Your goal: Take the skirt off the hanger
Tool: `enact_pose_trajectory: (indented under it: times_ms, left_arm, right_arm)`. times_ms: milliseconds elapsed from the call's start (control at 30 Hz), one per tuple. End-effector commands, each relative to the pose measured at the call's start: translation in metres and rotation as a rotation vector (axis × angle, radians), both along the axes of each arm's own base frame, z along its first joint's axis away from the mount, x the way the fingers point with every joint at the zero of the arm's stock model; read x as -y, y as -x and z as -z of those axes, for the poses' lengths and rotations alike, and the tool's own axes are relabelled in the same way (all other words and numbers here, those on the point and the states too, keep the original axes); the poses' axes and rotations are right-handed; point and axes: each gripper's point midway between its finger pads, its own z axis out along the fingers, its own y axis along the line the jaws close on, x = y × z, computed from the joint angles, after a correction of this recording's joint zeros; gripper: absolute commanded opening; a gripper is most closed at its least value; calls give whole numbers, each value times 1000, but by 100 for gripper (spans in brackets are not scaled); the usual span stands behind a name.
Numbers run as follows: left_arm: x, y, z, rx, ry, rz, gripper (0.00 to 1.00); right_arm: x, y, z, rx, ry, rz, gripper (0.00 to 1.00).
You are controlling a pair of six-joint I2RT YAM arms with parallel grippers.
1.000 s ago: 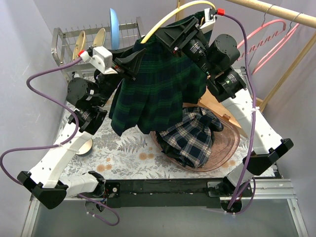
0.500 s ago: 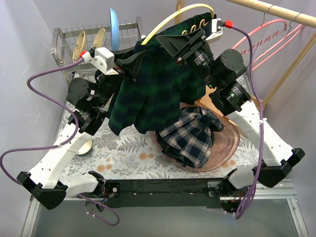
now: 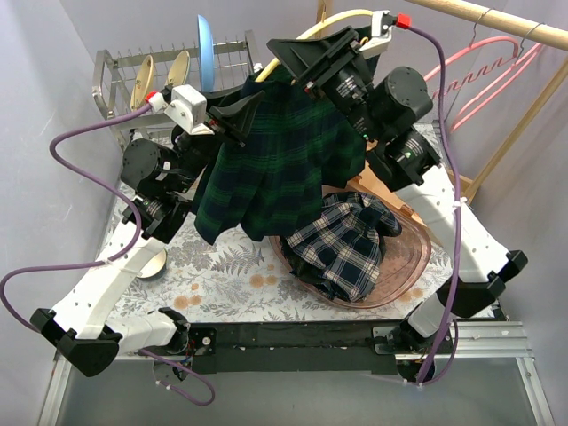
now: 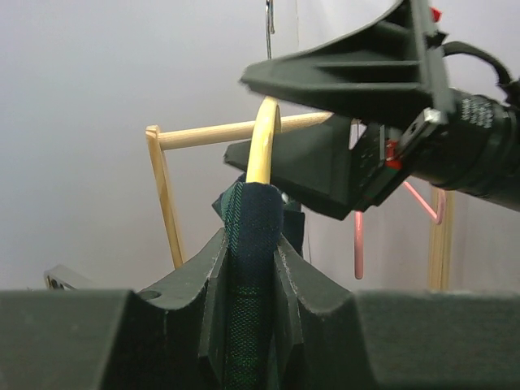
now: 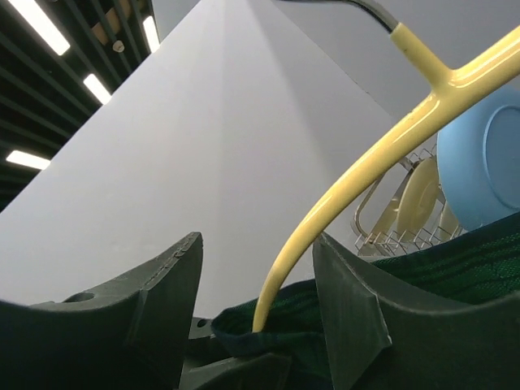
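A dark green plaid skirt [image 3: 280,169] hangs from a yellow hanger [image 3: 333,19] held high over the table. My left gripper [image 3: 244,115] is shut on the skirt's waistband; in the left wrist view the band [image 4: 252,244] is pinched between the jaws, with the hanger's arm [image 4: 262,146] running up out of it. My right gripper [image 3: 286,64] is open, its jaws standing either side of the hanger's left arm [image 5: 341,187] just above the skirt's edge [image 5: 325,333], without gripping it. It also shows in the left wrist view [image 4: 349,106].
A brown basin [image 3: 410,266] at centre right holds a blue-and-white checked skirt [image 3: 346,240]. A dish rack [image 3: 111,75] with plates and a blue plate [image 3: 206,44] stands at the back left. Pink hangers [image 3: 479,71] hang on a wooden rail [image 3: 497,22] at the right. A small bowl [image 3: 153,263] sits by the left arm.
My right gripper has moved left and up along the hanger toward its left end. The left gripper has kept its hold on the waistband and has hardly moved.
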Motion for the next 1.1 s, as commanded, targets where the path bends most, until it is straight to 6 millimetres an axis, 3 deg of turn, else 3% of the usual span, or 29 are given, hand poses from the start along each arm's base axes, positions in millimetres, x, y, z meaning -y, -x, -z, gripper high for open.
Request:
enact_pose_trajectory:
  times_ms: [0, 67, 100, 133, 200, 267, 300, 367, 400, 500, 567, 600, 633, 667, 767, 833, 867, 933, 967, 1000, 1067]
  left_arm:
    - [-30, 47, -63, 182, 124, 15, 0]
    - [-30, 47, -60, 178, 117, 16, 0]
    - [-29, 49, -59, 178, 109, 23, 0]
    - [-27, 49, -57, 173, 103, 28, 0]
    - [-25, 48, -52, 145, 83, 36, 0]
    - [-24, 47, -42, 112, 49, 39, 0]
    - [-23, 46, -34, 96, 35, 37, 6]
    - [-26, 51, -25, 80, 21, 41, 28]
    - [-25, 52, -20, 71, 12, 45, 47]
    - [-19, 53, 4, 30, -35, 77, 54]
    - [-14, 52, 17, 5, -56, 97, 49]
    - [-12, 52, 21, -2, -67, 103, 35]
    - [-10, 51, 23, -7, -77, 109, 9]
    - [-8, 51, 26, -22, -93, 118, 0]
    - [0, 44, 37, -63, -124, 133, 0]
    - [-6, 41, 40, -97, -105, 100, 0]
    - [-8, 36, 52, -166, -94, 94, 0]
    - [-25, 32, 63, -264, -13, 27, 23]
    - [-27, 31, 77, -338, 30, 35, 48]
    - [-26, 25, 113, -440, 27, 20, 54]
    - [-38, 23, 146, -547, 82, -32, 62]
  right_arm:
    - [-1, -3, -11, 3, -21, 18, 62]
    - [-4, -3, -9, -1, -21, 14, 56]
    - [-3, -2, -10, 10, -18, 15, 46]
    - [-2, -1, -13, 22, -24, 17, 20]
    - [2, 0, -19, 40, -32, 32, 1]
    - [9, 6, -32, 84, -48, 43, 1]
    - [15, 10, -43, 105, -65, 58, 1]
    - [24, 14, -52, 139, -65, 84, 1]
    - [29, 18, -59, 154, -74, 91, 1]
    - [43, 28, -70, 186, -94, 110, 1]
    - [49, 33, -71, 195, -97, 118, 1]
    - [51, 34, -72, 199, -101, 126, 1]
    - [54, 36, -73, 203, -99, 131, 1]
    - [55, 36, -72, 203, -94, 136, 1]
    - [58, 37, -69, 211, -69, 158, 1]
    - [64, 40, -68, 224, -56, 174, 1]
    - [62, 37, -61, 215, -35, 182, 1]
    - [71, 40, -59, 222, -15, 211, 1]
    - [73, 41, -56, 222, -1, 219, 1]
    - [70, 38, -45, 212, 26, 220, 1]
    - [80, 48, -46, 236, 25, 228, 1]
